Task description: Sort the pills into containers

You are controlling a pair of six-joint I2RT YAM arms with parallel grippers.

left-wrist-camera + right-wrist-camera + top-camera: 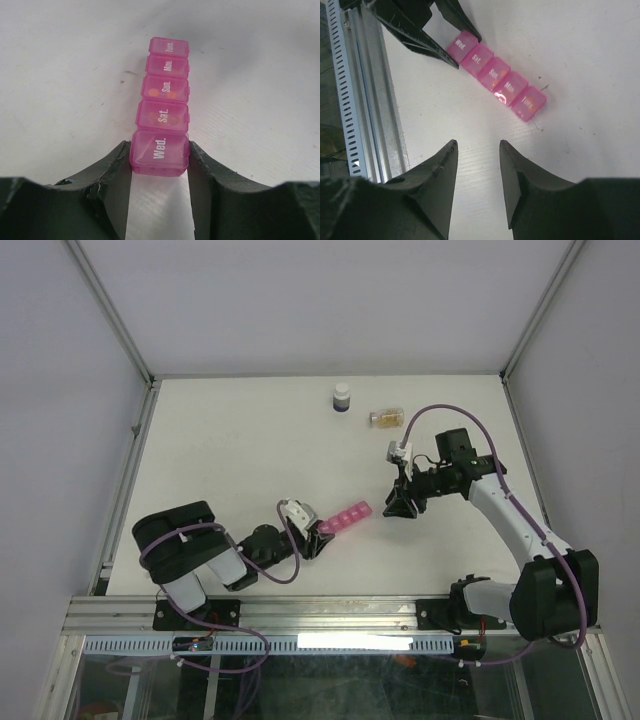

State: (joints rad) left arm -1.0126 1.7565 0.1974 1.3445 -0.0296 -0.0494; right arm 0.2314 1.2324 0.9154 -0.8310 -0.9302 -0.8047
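Left wrist, unlike overhead, shows pills (171, 94) under Sun., Sat.; left gripper (159, 152) clamps pill organiser (163, 120) at Wed., strip pointing up-frame; right gripper (477, 150) jaws apart.

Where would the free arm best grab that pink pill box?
At the Tues. end, pinching its two long sides from above: the pill box is a narrow flat strip held lids-up, and the left gripper clamps the Wed. end.

Three things are on or over the white table (250, 440). A pink pill organiser (350, 513) is held just above the table near the middle by the left gripper, its lids shut. Toward the far edge a dark bottle (342, 397) with a white cap stands upright, and a small clear bottle (387, 419) lies near it.
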